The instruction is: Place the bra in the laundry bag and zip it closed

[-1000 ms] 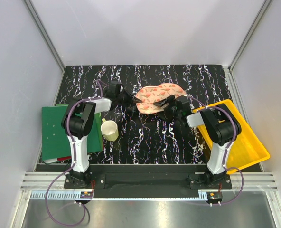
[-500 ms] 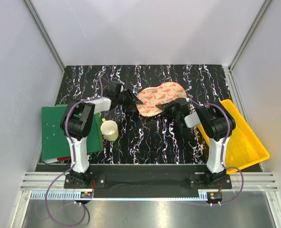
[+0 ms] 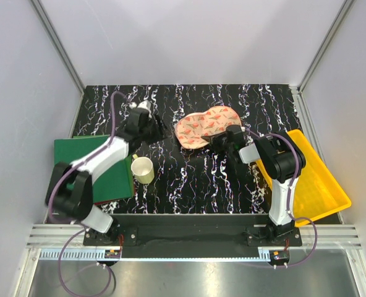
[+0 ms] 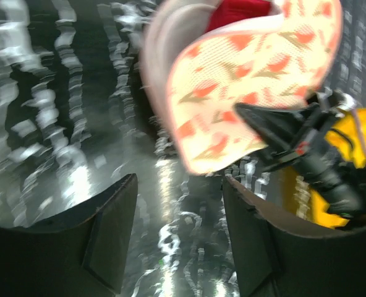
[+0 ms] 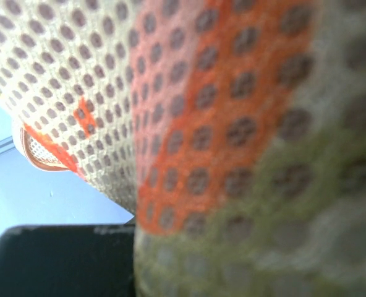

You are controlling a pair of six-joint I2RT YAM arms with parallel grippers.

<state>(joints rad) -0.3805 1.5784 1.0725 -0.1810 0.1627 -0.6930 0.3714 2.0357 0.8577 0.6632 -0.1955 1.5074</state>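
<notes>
We log: left gripper (image 4: 178, 185) wide, empty, left of laundry bag (image 3: 204, 124) | right gripper (image 3: 223, 137) pinching its near-right rim, so nearer | long axis near-left to far-right | bra (image 4: 238, 12) inside; we judge 1 step left: closing.

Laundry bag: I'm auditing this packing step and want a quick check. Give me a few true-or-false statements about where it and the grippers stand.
The bra shows red inside the laundry bag. True.
The left gripper holds the bag. False: it is open, apart from the bag.
The bag lies in the yellow tray. False: it lies on the table beside it.
The right gripper is at the bag's near edge. True.
</notes>
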